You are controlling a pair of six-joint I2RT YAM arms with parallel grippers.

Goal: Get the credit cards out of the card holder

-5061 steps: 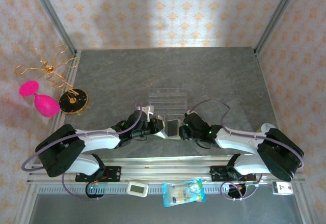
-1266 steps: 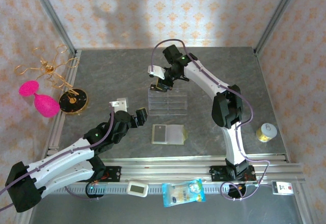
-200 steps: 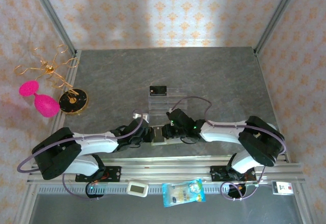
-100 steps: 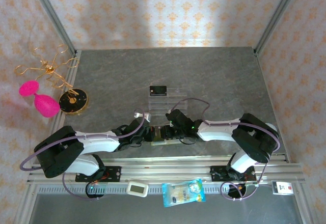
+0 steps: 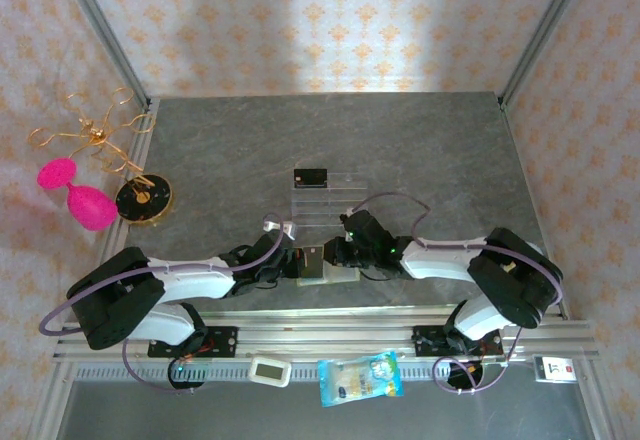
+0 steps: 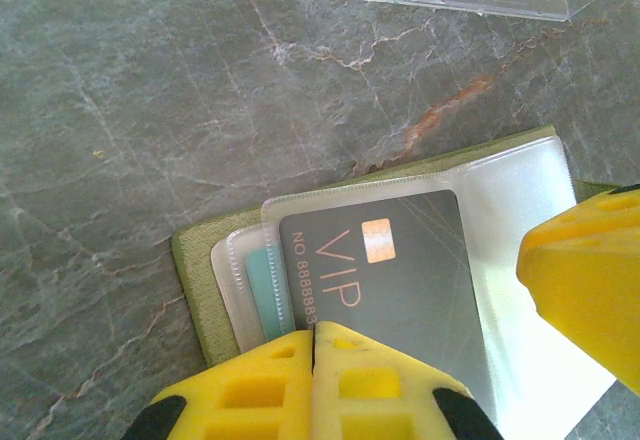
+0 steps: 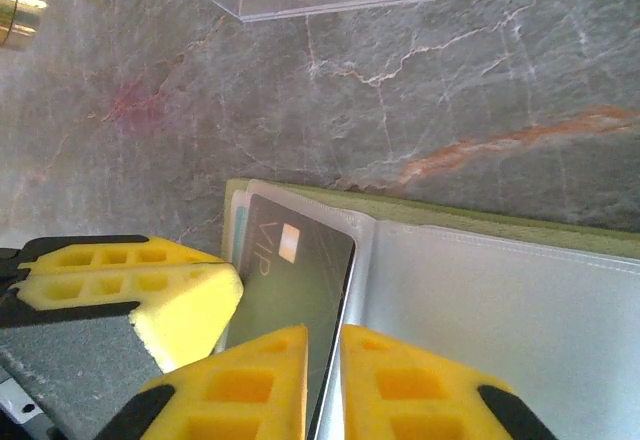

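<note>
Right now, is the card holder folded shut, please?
No, the card holder lies open, its clear pockets and a grey VIP card showing.

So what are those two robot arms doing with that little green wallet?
They are working on getting cards out of it. The left gripper is shut and presses down on the edge of the open card holder. The right gripper is still part open at the edge of the grey VIP card lying on the clear pockets. A teal card sits tucked in a pocket beside it.
</note>
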